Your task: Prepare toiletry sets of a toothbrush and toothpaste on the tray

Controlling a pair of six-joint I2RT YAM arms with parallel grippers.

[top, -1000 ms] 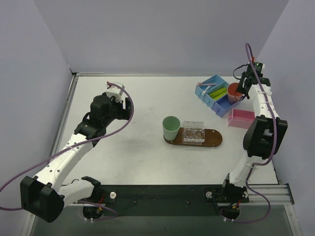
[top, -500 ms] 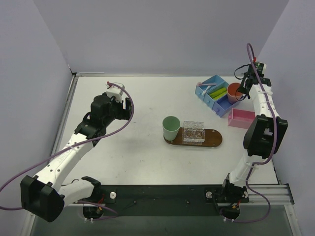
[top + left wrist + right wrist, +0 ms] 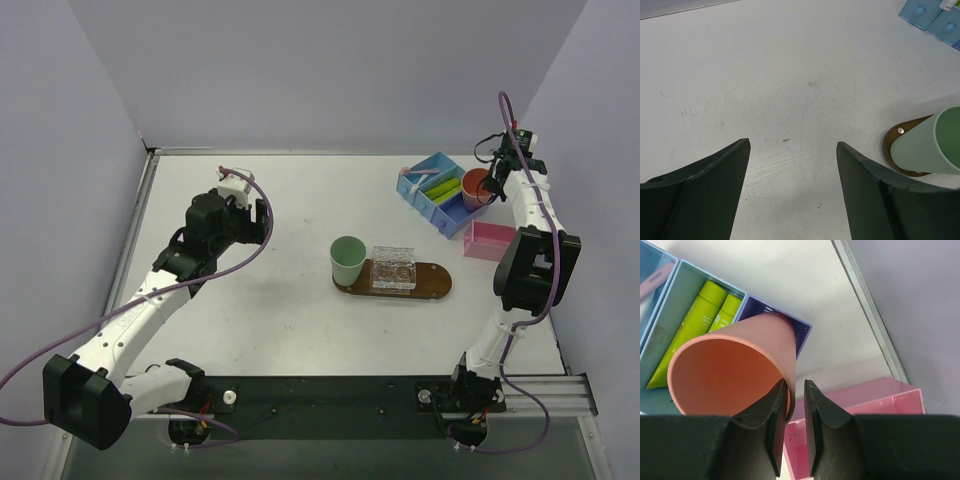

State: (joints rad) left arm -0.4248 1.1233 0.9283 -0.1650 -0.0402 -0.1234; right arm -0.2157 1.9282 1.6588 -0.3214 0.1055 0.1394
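White tabletop [image 3: 280, 200], action's at the blue bin [image 3: 447, 226]
Right gripper [image 3: 796, 390] is closing on the orange cup's rim inside the bin, toothpaste tubes [image 3: 695, 320] one compartment over; tray [image 3: 435, 285] sits well apart from it, left gripper [image 3: 792, 165] spread wide.

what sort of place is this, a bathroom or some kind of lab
Most likely a robot lab test cell, not a bathroom: two robot arms bolted to a white table, blank lilac walls around it, and toothpaste tubes sorted in a blue compartment bin.
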